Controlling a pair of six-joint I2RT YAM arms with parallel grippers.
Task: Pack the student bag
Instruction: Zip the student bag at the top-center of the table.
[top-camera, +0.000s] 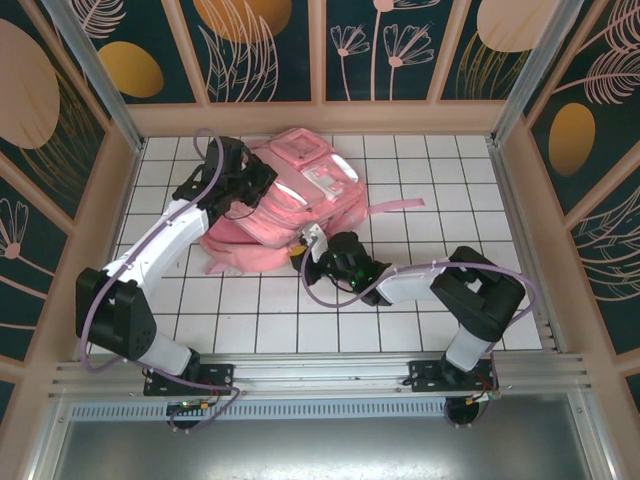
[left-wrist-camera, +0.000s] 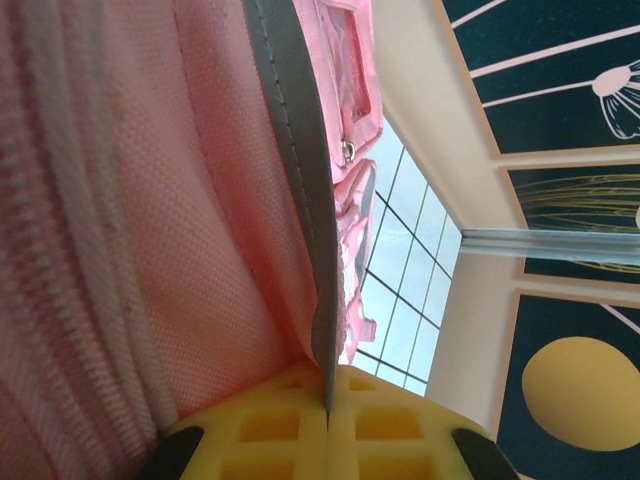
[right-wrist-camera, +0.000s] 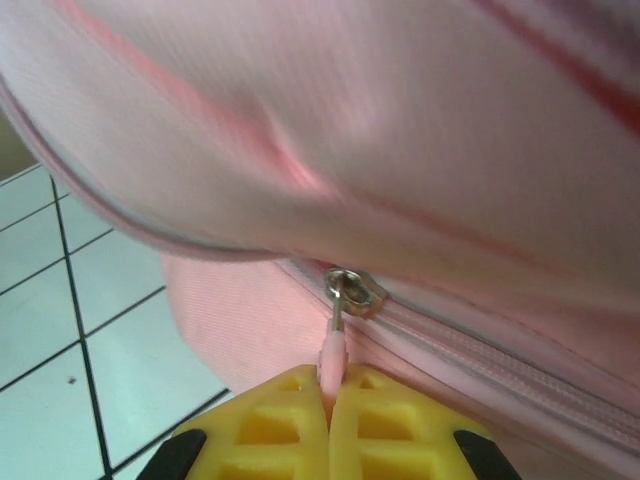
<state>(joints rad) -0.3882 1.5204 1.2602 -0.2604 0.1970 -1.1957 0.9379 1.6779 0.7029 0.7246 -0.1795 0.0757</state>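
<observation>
the white tiled surface (top-camera: 430, 170) carried the student bag (top-camera: 280, 225), lying flat toward the far side, left of centre. the left fingers (left-wrist-camera: 270, 435) were pressed together on the edge of its silvery stripe (left-wrist-camera: 295, 180). the right fingers (right-wrist-camera: 390, 425) were pinched shut on what looked like the pink tab of a zipper pull (right-wrist-camera: 340, 300) at the bag's near edge.

Student bag (right-wrist-camera: 420, 130): near fabric blurred, cropped by the view's edges. Zipper pull (right-wrist-camera: 331, 352): lower end hidden inside right gripper (right-wrist-camera: 328, 382). Silvery stripe (left-wrist-camera: 322, 340): lower end hidden inside left gripper (left-wrist-camera: 327, 388).
</observation>
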